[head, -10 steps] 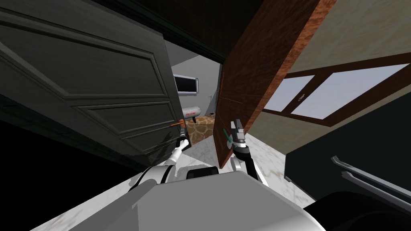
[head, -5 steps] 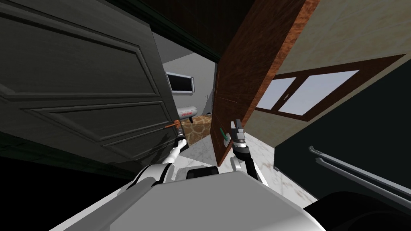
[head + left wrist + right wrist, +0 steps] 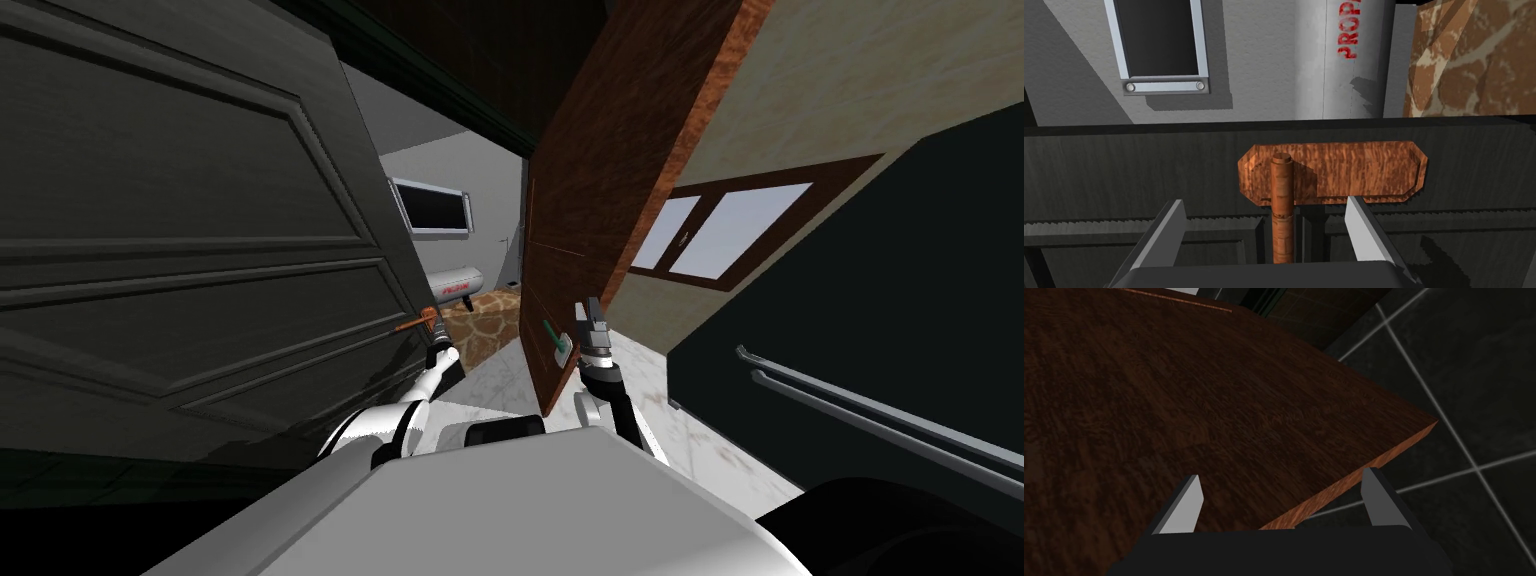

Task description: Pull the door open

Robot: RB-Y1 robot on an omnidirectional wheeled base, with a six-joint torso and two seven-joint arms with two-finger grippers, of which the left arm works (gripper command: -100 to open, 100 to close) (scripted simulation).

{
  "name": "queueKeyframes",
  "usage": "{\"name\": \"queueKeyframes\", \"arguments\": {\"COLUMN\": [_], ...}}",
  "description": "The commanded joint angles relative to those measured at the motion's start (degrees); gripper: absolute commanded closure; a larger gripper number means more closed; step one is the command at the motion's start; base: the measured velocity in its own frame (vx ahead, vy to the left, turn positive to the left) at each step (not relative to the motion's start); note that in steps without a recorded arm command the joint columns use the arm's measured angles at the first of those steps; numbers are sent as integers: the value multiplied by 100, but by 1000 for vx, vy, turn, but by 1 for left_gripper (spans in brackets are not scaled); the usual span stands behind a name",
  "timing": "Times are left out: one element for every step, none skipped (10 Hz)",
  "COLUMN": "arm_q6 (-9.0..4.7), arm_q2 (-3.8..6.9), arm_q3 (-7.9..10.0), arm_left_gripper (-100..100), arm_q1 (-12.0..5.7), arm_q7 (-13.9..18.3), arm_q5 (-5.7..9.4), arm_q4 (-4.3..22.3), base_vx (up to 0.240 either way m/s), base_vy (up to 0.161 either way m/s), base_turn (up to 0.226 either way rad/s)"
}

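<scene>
The left gripper (image 3: 1265,201) is at the dark grey panelled door (image 3: 1124,165), its two fingers (image 3: 1169,230) standing wide apart. The copper-coloured lever handle (image 3: 1282,175) runs between them, clear of both blades. The lever springs from a long copper plate (image 3: 1349,172) set close to the door's free edge. In the head view the left arm reaches forward to that same edge, the gripper just below the handle, and the door hangs swung partly out of its frame.

The right gripper (image 3: 1281,474) is raised beside a second, reddish-brown wooden door (image 3: 1174,413). Its jaws are also wide and hold nothing, with that door's pale brown edge passing between the fingertips and a dark tiled surface (image 3: 1474,388) beyond. A small green handle (image 3: 555,338) sits on the brown door just beside the right gripper.

Through the gap between the two doors, a white tank with red lettering (image 3: 1349,50) stands against a grey wall. A silver-framed dark panel (image 3: 1159,40) hangs on the wall near it, and a brown stone-patterned floor (image 3: 1474,60) lies below the tank.
</scene>
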Motion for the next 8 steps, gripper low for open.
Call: {"name": "queueKeyframes", "arguments": {"arm_q6": [2,-22,-42,-59,-72,-58,-58,-58], "arm_q2": [56,94,126,153,173,171,171,171], "arm_q3": [148,200,243,281,309,286,286,286], "arm_left_gripper": [-100,-100,-100,-100,-100,-100,100,100], "arm_q1": [-55,-79,-100,-117,-131,-137,-137,-137], "arm_q7": [-52,-34,-20,-7,2,-1,-1,-1], "arm_q5": [54,70,84,96,105,97,97,97], "arm_q4": [58,117,168,211,244,244,244,244], "base_vx": [146,158,155,118,129,64,-10,-21], "base_vy": [174,171,158,152,133,55,-5,-19], "base_turn": [-32,52,92,123,122,17,-18,1]}}
